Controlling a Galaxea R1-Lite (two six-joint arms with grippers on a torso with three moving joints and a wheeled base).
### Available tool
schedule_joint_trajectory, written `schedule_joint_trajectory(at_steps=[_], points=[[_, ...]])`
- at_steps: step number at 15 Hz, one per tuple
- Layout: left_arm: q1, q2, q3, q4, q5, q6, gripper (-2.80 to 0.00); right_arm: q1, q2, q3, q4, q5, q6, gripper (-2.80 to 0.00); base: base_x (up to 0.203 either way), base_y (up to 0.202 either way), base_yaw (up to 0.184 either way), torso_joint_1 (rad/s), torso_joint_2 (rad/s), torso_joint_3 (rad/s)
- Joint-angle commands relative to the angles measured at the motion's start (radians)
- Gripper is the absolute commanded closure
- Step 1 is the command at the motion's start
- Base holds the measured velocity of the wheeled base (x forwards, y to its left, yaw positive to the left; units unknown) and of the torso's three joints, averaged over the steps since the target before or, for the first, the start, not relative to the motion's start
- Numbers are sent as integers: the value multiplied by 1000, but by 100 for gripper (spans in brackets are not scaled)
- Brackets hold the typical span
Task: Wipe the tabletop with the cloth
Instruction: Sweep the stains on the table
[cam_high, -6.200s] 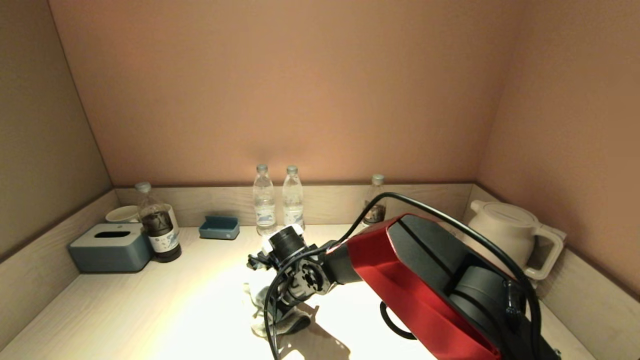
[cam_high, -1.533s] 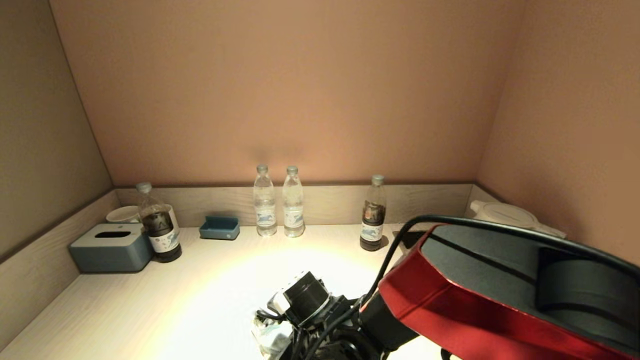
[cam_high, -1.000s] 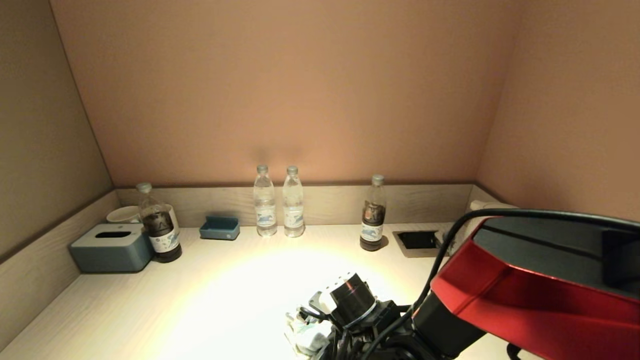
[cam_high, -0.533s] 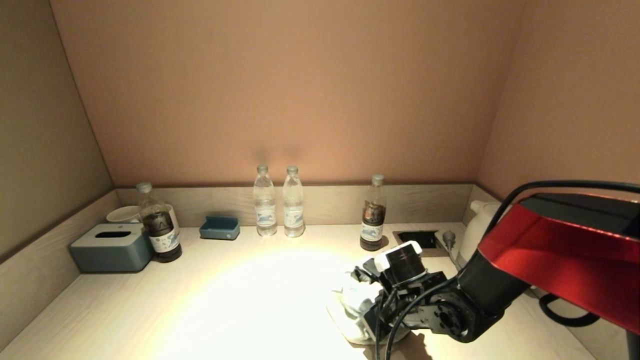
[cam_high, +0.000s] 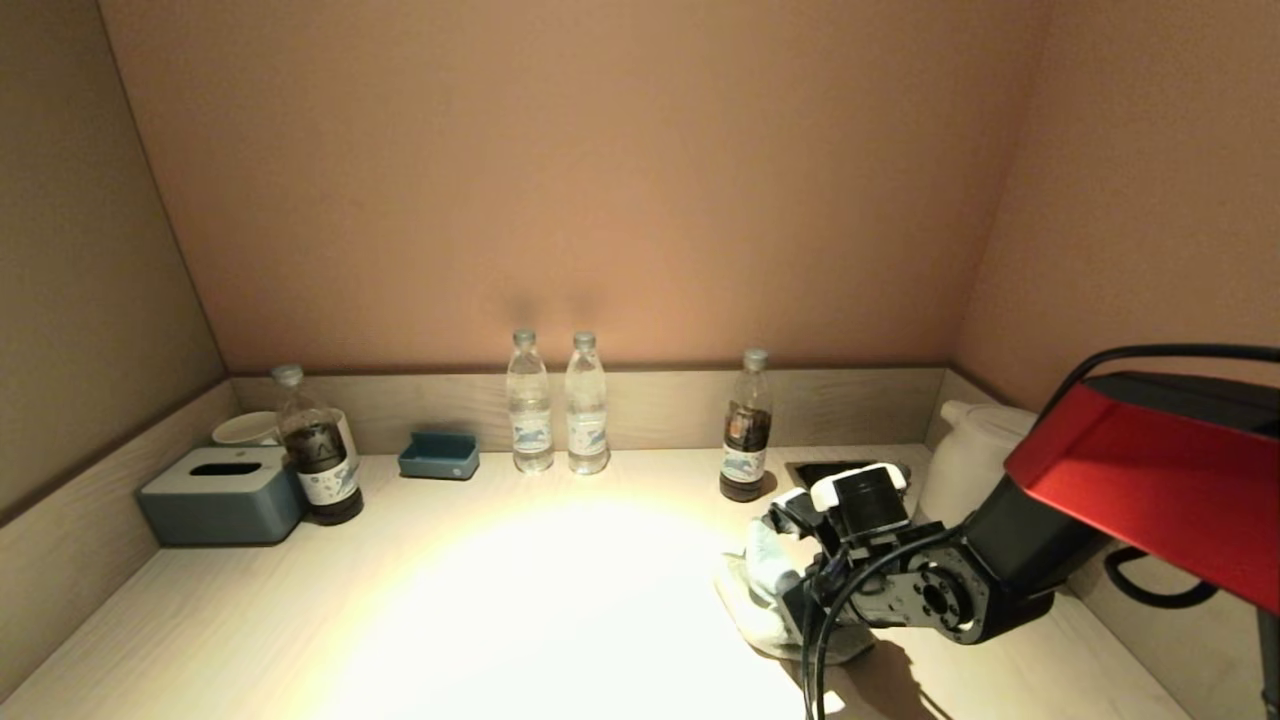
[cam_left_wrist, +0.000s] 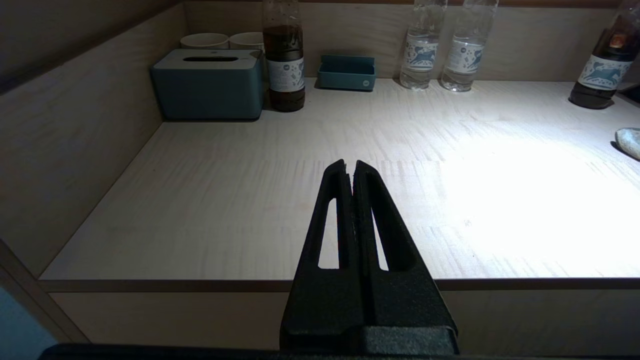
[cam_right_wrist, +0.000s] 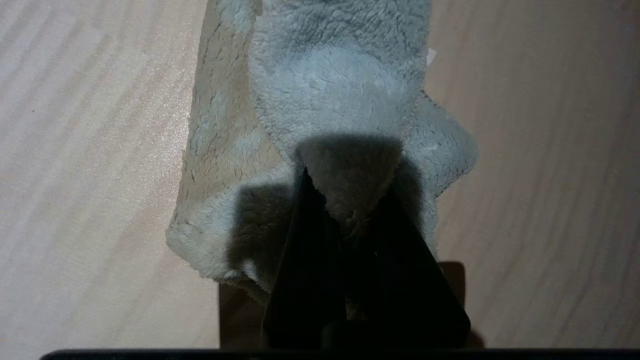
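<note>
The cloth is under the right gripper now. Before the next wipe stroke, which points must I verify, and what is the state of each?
1. Grip: right gripper shut on the cloth: ok.
2. Contact: cloth lies spread on the tabletop: ok.
3. Path toward the back: dark bottle stands just behind the cloth: not ok; stroke away from it.
4. Path toward the right: white kettle stands beside the arm: not ok.
5. Left gripper shut, over the table's front edge, far from the cloth: ok.
6. Remaining dirt on the tabletop: cannot tell.
</note>
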Motion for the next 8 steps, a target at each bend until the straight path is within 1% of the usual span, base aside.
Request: schedule_joint_trajectory(at_steps=[1,3,5,8], points=[[0,0,0,0,0,-1,0,-66,21,-31,-3,0,-18,0,0,0,0,0,0,0],[0,0,0,0,0,-1,0,-78,28,-43,-2,0,-31,0,0,0,0,0,0,0],[1,0,-1,0,0,-1,0,-123,60,-82,-1,-1,-36,0,0,0,0,0,0,0],[0,0,0,0,0,-1,0,-149,66,-84,-1,-3,-38,0,0,0,0,0,0,0]])
